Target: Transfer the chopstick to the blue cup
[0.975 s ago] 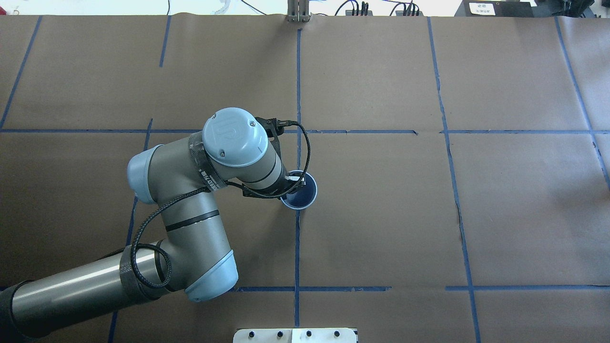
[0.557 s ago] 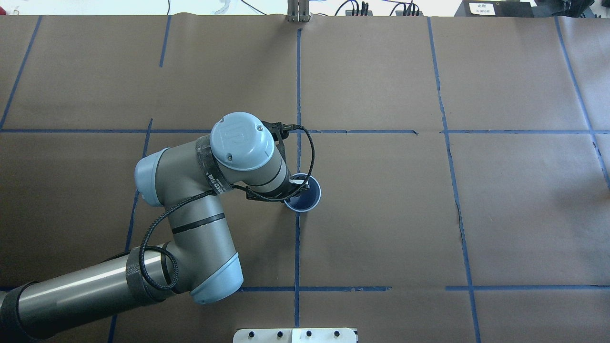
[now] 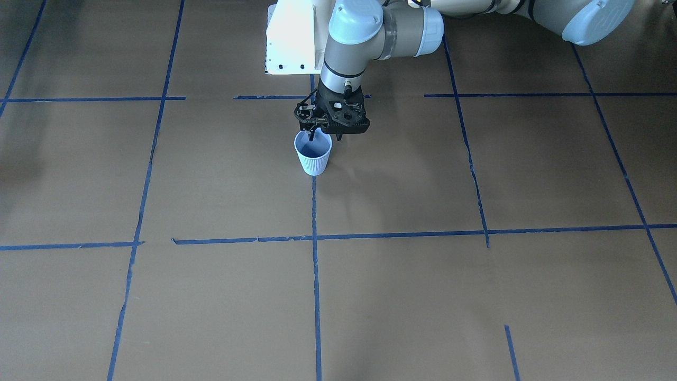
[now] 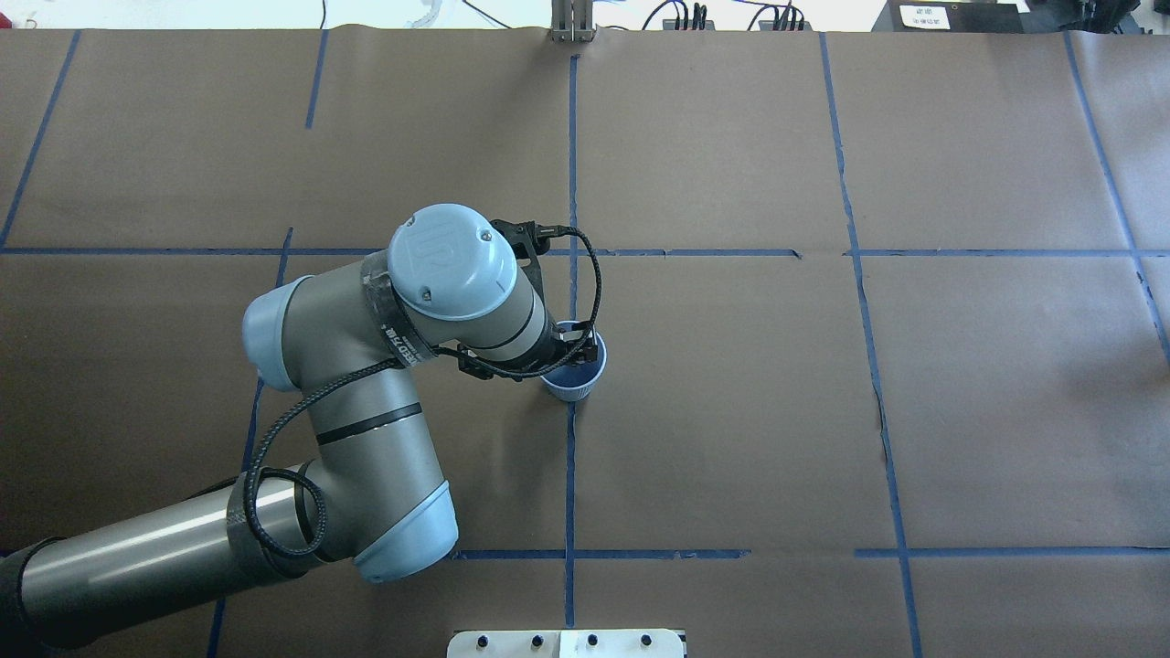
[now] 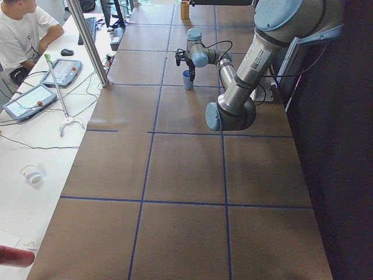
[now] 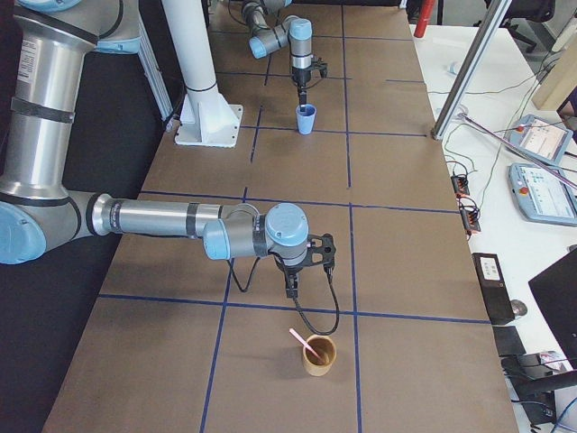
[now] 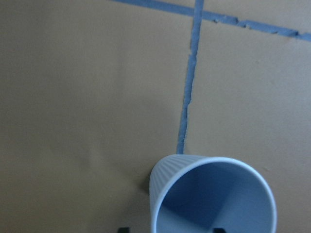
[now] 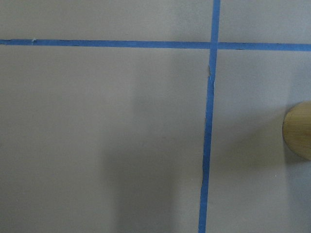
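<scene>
Since the earlier overhead frames, the left arm's wrist has barely moved. The blue cup (image 4: 576,384) is staying in about the same place, now showing its ribbed near wall where before we were seeing mostly its mouth. The wrist is covering part of the rim.

In the front-facing view, we are seeing the cup standing upright on a blue tape line (image 3: 314,211) around the middle of the bench (image 3: 529,174). The left gripper (image 3: 325,138) is spread and grasping nothing, with one finger dipping inside the cup and the other hanging just outside its wall.

The left wrist view is showing the same thing: the cup's wall is sitting between two fingertips held well apart.

In the exterior right view, the chopstick (image 6: 300,338) is leaning in a tan cup (image 6: 318,357) near the bench's end on the robot's right. The right gripper (image 6: 289,287) is hovering near that cup, and we cannot tell whether it is spread or clenched.

The right wrist view is catching only the tan cup's edge beside a tape line.
</scene>
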